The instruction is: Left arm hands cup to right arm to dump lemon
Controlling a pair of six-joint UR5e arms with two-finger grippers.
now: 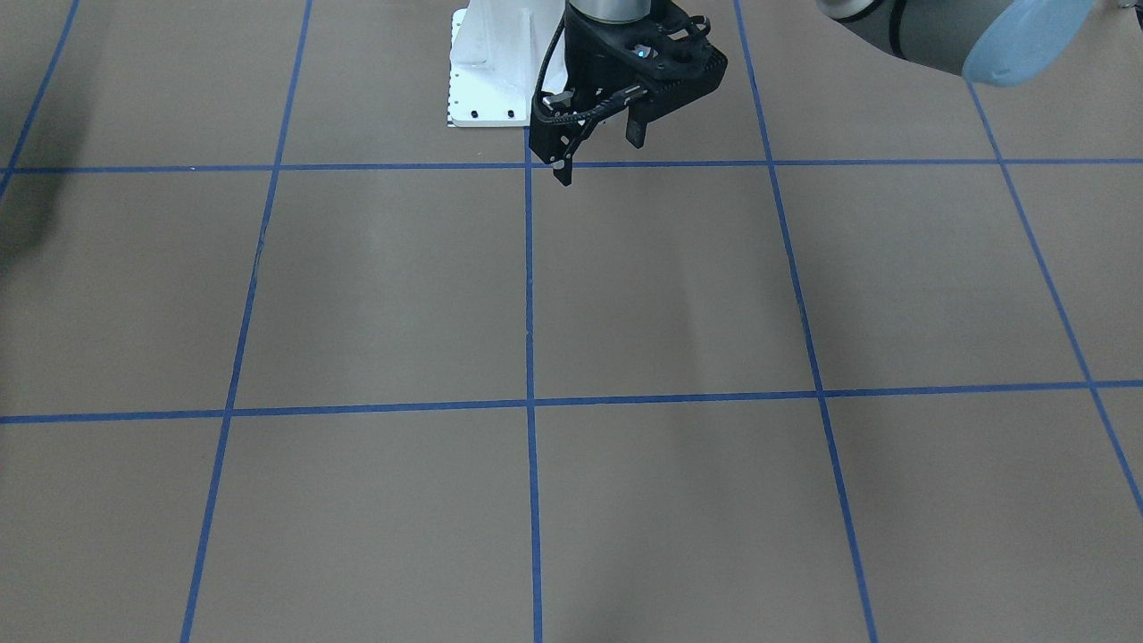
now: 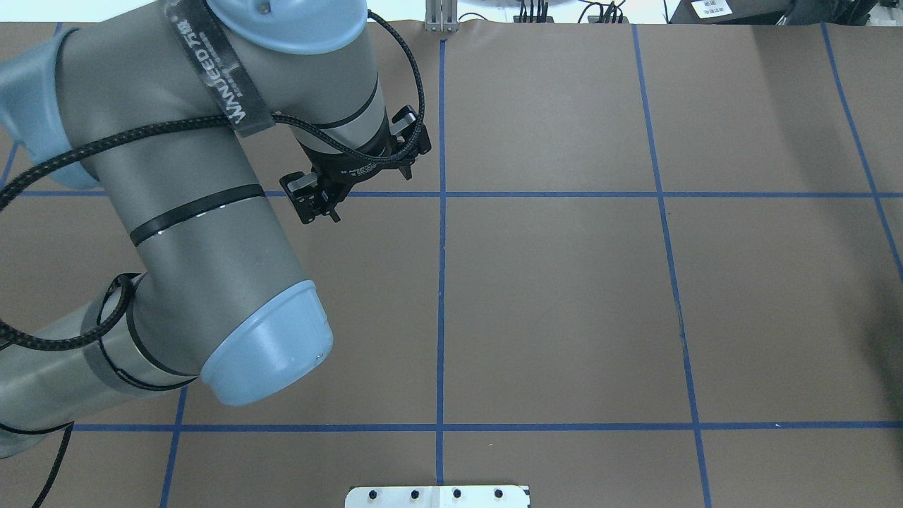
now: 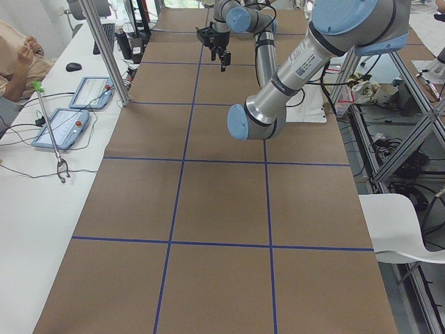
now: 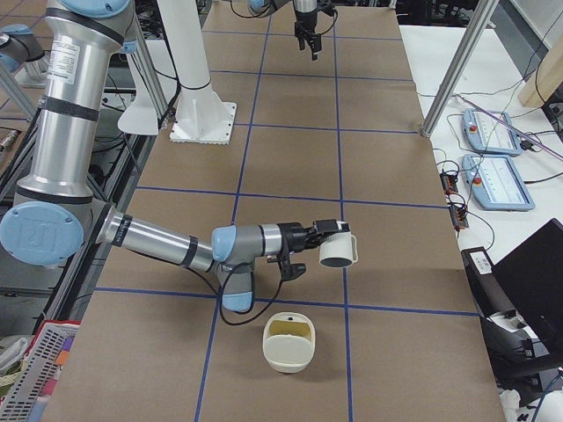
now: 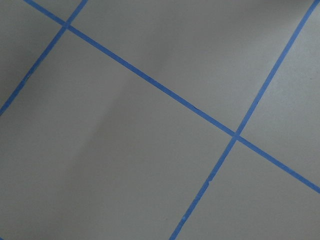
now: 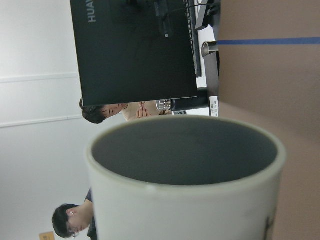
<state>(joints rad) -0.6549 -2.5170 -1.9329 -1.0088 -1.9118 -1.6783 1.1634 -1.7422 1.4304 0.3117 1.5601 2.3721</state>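
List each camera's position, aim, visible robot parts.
Front-facing: across table, facing robot; left gripper.
Overhead: behind robot, looking down; left arm.
Exterior left: table's left end; left arm.
Exterior right: right end; right arm, white mug.
Left wrist: down at taped table; no body.
Right wrist: across mug's mouth towards operators; no body.
Exterior right and right wrist share the mug.

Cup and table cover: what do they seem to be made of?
The cup looks like glazed ceramic: thick rounded off-white rim, smooth wall, grey inside; plastic cannot be ruled out. The table cover looks like matt brown paper: soft creases, no shine, gridded with blue tape.
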